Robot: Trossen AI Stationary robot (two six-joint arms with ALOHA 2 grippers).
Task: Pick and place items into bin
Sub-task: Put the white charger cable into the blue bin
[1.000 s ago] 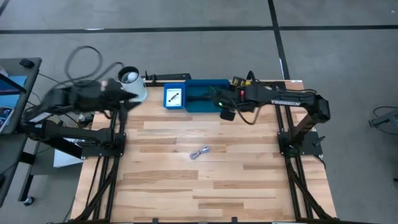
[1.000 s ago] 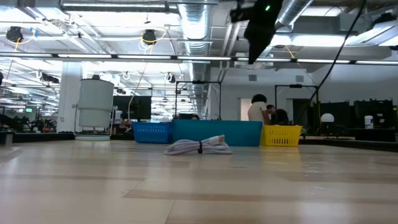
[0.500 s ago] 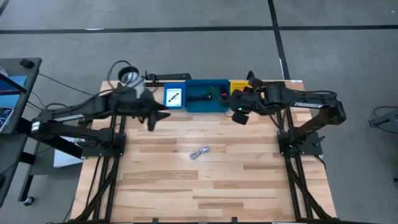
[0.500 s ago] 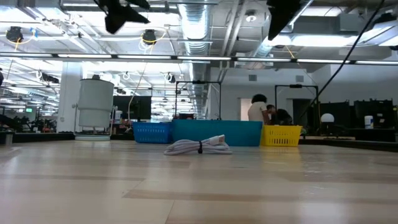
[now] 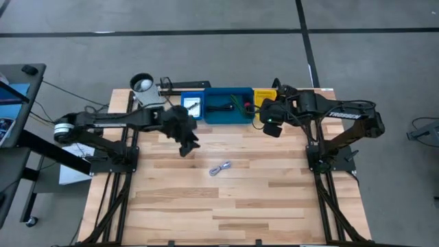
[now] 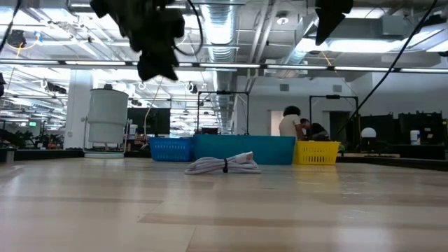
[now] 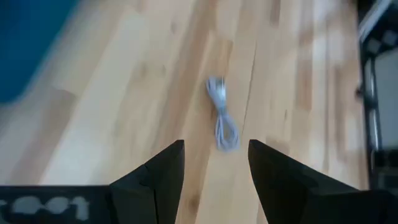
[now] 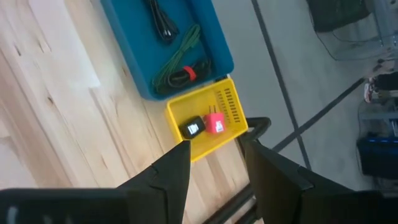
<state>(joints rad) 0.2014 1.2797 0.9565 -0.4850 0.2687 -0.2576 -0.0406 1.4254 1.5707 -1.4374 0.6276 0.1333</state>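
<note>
The left gripper (image 5: 186, 147) is hanging above the worktop (image 5: 226, 206) with its fingers (image 7: 163, 171) spread and nothing between them, just short of the grey cable (image 5: 219, 168), which is lying coiled mid-worktop, well apart from the trays. The right gripper (image 5: 269, 125) is hovering near the yellow tray (image 8: 205, 121), fingers (image 8: 177, 165) spread and empty. That tray is holding a red block (image 8: 215, 122) and a black piece (image 8: 192, 128). The wide blue tray (image 8: 171, 50) beside it is holding cables (image 8: 180, 68).

A coiled cable (image 5: 220, 168) lay mid-table, nearer than my row of trays (image 5: 226, 108) at the far edge; a cup (image 5: 145, 88) stood left of them.
</note>
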